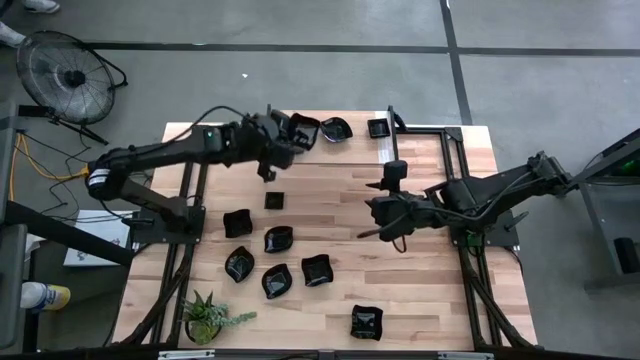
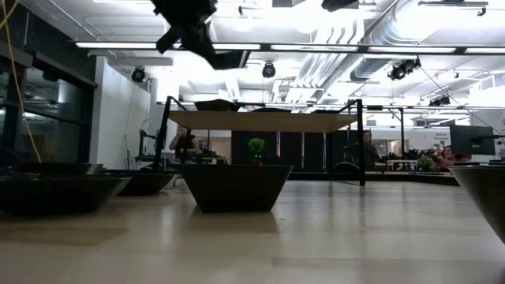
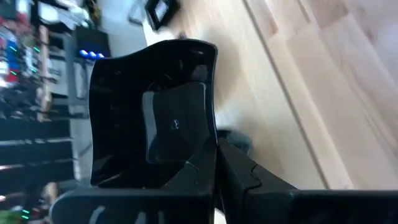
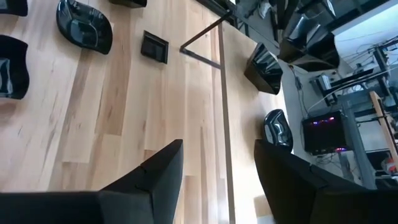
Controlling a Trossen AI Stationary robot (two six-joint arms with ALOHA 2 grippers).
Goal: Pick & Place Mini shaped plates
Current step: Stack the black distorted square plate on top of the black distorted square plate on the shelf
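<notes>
Left claw (image 1: 293, 135) is clamped on a black plate (image 1: 304, 128) above the table's far edge; right claw (image 1: 375, 205) is half open, empty.

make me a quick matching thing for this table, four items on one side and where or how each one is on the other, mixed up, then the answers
Items:
1. left gripper
2. right gripper
3. potted plant
4. small square plate

States:
A. lying flat on the wood mid-table, just below the left arm in the high view
B. open and empty above mid-table
C. shut on a black plate near the far edge
D. standing at the near left corner of the table

Pairs: 1-C, 2-B, 3-D, 4-A
</notes>
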